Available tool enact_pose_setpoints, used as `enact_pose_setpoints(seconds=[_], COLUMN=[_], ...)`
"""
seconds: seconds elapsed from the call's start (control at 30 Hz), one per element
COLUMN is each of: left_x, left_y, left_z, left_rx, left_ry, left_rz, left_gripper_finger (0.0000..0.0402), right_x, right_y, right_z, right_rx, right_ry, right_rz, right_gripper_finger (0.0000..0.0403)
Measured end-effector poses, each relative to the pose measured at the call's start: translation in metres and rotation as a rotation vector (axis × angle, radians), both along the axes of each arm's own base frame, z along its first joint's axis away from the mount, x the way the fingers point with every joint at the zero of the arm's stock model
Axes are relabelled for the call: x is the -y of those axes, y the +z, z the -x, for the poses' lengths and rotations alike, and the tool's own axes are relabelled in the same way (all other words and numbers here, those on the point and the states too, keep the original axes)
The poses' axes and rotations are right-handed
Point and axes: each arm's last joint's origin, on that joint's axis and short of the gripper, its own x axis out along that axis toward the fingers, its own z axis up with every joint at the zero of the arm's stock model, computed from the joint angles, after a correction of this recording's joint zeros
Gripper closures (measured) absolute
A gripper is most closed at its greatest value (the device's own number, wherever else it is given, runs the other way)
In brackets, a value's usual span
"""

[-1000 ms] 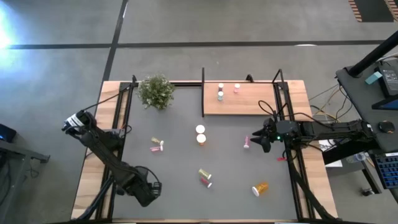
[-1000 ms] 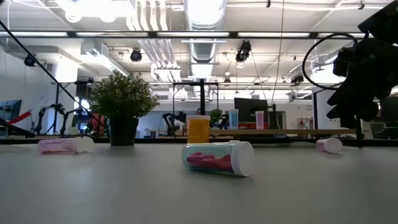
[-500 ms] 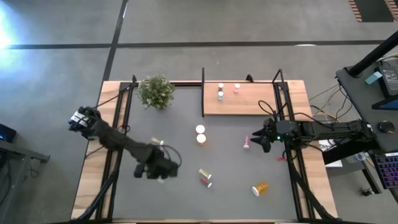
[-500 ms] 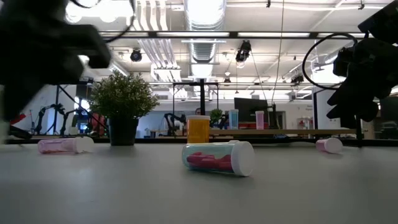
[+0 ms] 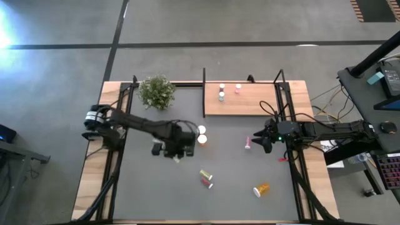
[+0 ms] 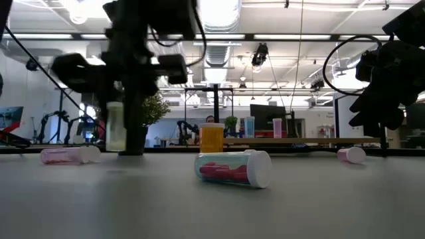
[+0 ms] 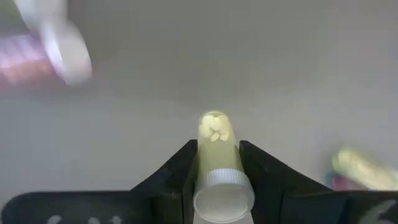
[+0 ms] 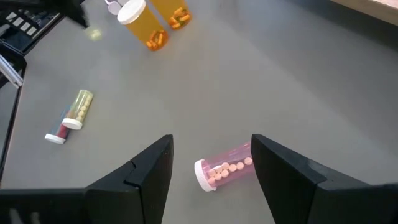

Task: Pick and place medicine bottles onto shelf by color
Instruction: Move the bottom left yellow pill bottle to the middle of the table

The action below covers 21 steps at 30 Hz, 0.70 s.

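Observation:
My left gripper (image 5: 176,149) hangs over the middle of the table, shut on a yellow-green medicine bottle (image 6: 116,126) with a white cap. My right gripper (image 5: 257,140) stands open at the right, just above a pink bottle (image 8: 224,168) lying on its side; the bottle lies beyond its fingertips, not between them. The wooden shelf (image 5: 250,105) at the far right carries three small bottles (image 5: 221,95). An orange bottle (image 5: 202,139) stands next to a white-capped one, right of my left gripper. My left gripper pinches the bottle's upper body (image 7: 214,146), just below the white cap (image 7: 224,196), between its two fingers (image 7: 186,171). The fingers come from above, pointing steeply down. The bottle hangs upright, cap up, clear of the table.
A yellow-green and a blue-green bottle (image 5: 206,178) lie together at centre near. An orange bottle (image 5: 261,188) lies near right. A pink bottle (image 6: 63,155) lies left of my left gripper. A potted plant (image 5: 156,92) stands far left. Black posts edge the shelf.
My left gripper has swung from the table's near left corner toward the far edge and the right, to the table's middle, staying shut. The yellow-green bottle now hangs upright above the table.

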Motion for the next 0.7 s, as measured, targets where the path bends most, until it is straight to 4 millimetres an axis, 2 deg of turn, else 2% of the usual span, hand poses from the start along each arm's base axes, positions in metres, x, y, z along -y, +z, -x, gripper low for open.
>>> enact_pose_setpoints(seconds=[0.17,0.33,0.53,0.7], left_x=[-0.041,-0.071,-0.088,-0.099], left_y=[0.007,0.008,0.002,-0.001], left_z=[-0.017,-0.032,-0.045,-0.053], left_rx=[0.009,0.035,0.023,0.024], left_ry=[-0.143,-0.255,-0.375,-0.408], left_rz=[-0.055,-0.172,-0.211,-0.233], left_gripper_finger=[0.0318,0.0319,0.0319,0.0319], right_x=[0.000,0.000,0.000,0.000], right_y=[0.000,0.000,0.000,0.000], right_z=[0.000,0.000,0.000,0.000], right_rx=[0.001,0.001,0.001,0.001], right_ry=[0.000,0.000,0.000,0.000], right_rz=[0.000,0.000,0.000,0.000], right_gripper_finger=[0.0197,0.0197,0.0197,0.0197])
